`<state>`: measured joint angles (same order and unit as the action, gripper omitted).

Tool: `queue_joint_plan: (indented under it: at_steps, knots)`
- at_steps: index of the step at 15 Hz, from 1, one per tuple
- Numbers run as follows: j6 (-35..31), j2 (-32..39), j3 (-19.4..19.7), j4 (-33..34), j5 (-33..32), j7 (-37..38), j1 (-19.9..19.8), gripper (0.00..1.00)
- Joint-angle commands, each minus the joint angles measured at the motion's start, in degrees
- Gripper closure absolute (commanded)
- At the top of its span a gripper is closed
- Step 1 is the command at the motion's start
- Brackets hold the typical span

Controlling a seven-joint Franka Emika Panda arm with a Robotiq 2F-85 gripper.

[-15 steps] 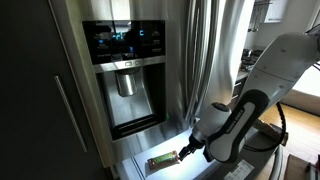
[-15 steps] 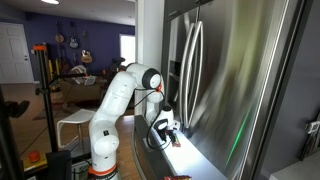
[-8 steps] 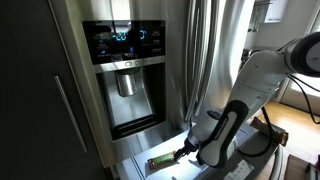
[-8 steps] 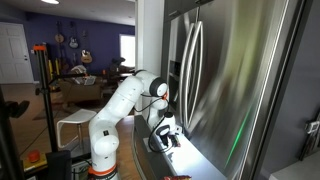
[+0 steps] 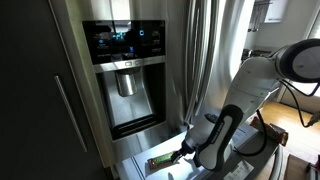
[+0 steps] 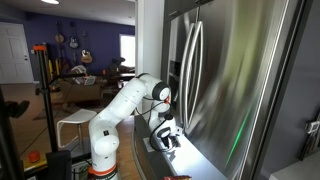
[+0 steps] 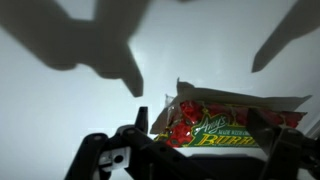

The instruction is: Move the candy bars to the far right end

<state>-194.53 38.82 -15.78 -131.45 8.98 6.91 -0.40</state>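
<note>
The step in hand is the pick-up of a burrito; nothing has been carried to the far end yet. In the wrist view the pincer (image 7: 198,142) hangs low over the pale glossy tabletop (image 7: 200,50), its jaws spread apart. The green-and-red wrapped burrito (image 7: 236,122) lies flat just ahead of them and slightly to one side, running past one fingertip. I see no grip on it. Finger shadows fall across the surface around it.

In an exterior view the same burrito (image 5: 160,161) rests on the ledge below the refrigerator's water dispenser (image 5: 127,82), with the pincer (image 5: 181,153) right at its end, touching or nearly so. In the other exterior view the pincer (image 6: 166,138) is down at the ledge beside the steel refrigerator door (image 6: 225,80), and the burrito is too small to make out. A second wrapped item shows at the bottom edge of that view.

The next move, as I judge it, calls for centring the jaws across the bar's narrow width, settling lower, then closing. A thin wrapper on a slick surface may slide rather than lift.
</note>
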Motion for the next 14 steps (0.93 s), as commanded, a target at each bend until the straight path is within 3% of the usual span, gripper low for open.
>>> queue_joint_plan:
  at_steps: [1,4,5,14]
  knots:
    - [-2.3,3.4,1.0,3.2,-2.0,1.1,0.8,0.00]
    - [-4.4,4.4,0.7,3.6,-3.3,0.8,0.7,0.00]
    - [-4.7,4.9,0.6,3.9,-3.9,0.7,0.6,0.05]
    - [-5.1,6.9,0.6,5.3,-6.6,0.5,0.5,0.77]
